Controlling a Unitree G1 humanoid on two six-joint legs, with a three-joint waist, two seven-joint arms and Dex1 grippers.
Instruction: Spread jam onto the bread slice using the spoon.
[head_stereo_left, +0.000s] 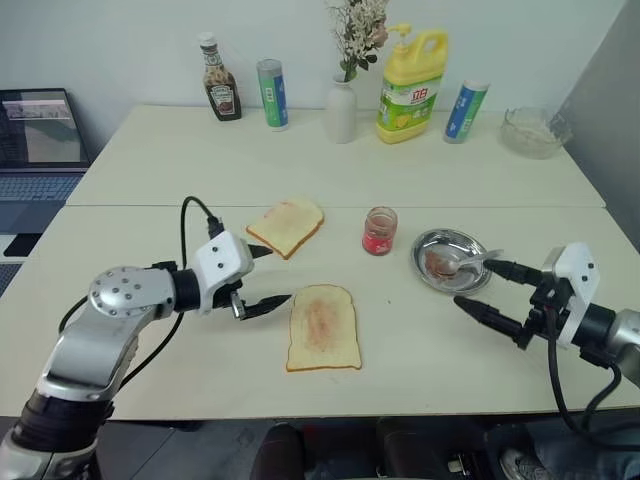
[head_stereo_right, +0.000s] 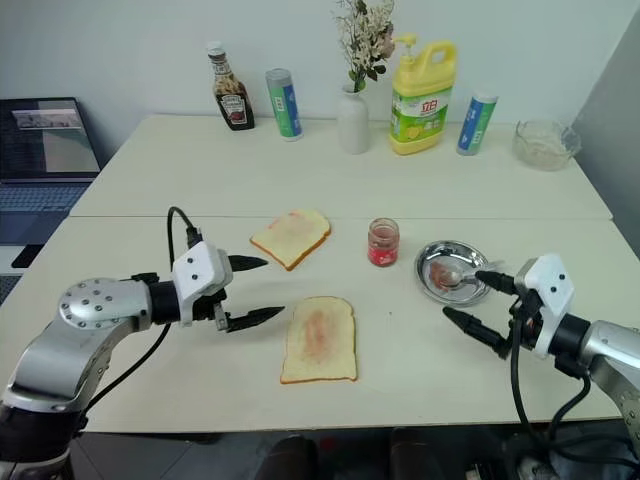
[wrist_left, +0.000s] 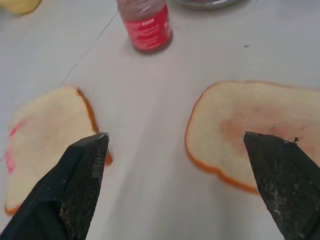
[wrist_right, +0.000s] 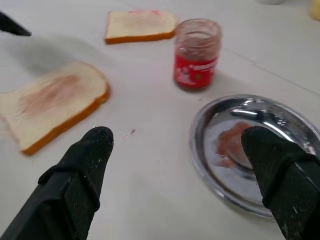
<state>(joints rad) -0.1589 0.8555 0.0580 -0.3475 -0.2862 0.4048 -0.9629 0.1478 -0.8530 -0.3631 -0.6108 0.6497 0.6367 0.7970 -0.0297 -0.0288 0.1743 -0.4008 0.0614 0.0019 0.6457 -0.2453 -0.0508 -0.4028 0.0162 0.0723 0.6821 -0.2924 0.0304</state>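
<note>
Across the pale table (head_stereo_left: 150, 170), the bread slice (head_stereo_left: 322, 328) lies smeared near the front, the jam (head_stereo_left: 380, 231) jar behind it, the spoon (head_stereo_left: 475, 262) resting in a steel dish (head_stereo_left: 432, 247). Left pincer (head_stereo_left: 270, 275) hovers spread beside the slice; right pincer (head_stereo_left: 478, 288) hangs spread, empty, by the dish.

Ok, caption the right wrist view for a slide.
Open right gripper over table, near smeared dish, jam jar, two bread slices beyond.

Head stereo pair overlooking table (head_stereo_left: 420, 340), left wrist camera close above bread slices, right one by steel dish
</note>
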